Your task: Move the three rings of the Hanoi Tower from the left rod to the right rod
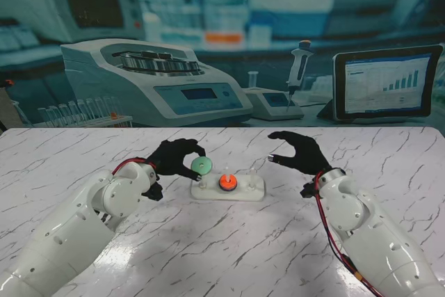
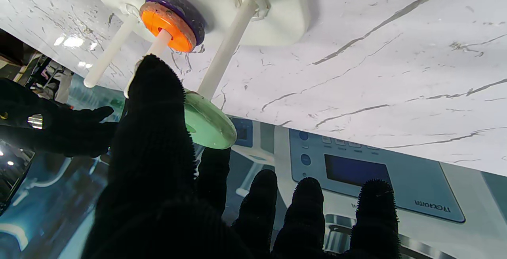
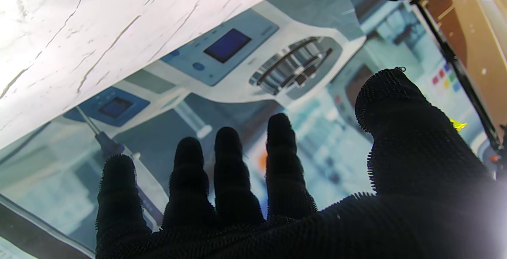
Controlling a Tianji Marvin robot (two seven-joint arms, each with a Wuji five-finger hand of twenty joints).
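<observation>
Arms come first: two white jointed ones rise from the near corners over the marble tabletop (image 1: 229, 241), each ending in a black-gloved hand. The left hand (image 1: 170, 158) pinches the green ring (image 1: 202, 165) between thumb and a fingertip, its other fingers spread loose. The ring is held on edge, its face tilted toward me, off the base and at the top of the left rod (image 2: 223, 53). In the left wrist view the green ring (image 2: 208, 122) sits right at the tip of that rod, the thumb covering its near side; whether the rod still passes through the hole I cannot tell.

Just beyond the left hand lies the white base (image 1: 245, 190) with its three upright pegs. On the middle rod (image 2: 158, 45) the orange ring (image 1: 227, 182) rests on top of the purple ring (image 2: 190, 13), both down against the base. The right rod (image 2: 107, 53) is bare.

To the right, the right hand (image 1: 300, 152) hovers over the tabletop apart from the base, holding nothing, thumb and fingers spread and curled.

Behind the tabletop's far edge stands a backdrop picturing laboratory gear: a centrifuge (image 1: 149, 78), a pipette (image 1: 299, 64) and a monitor (image 1: 386, 83) showing a chart.
</observation>
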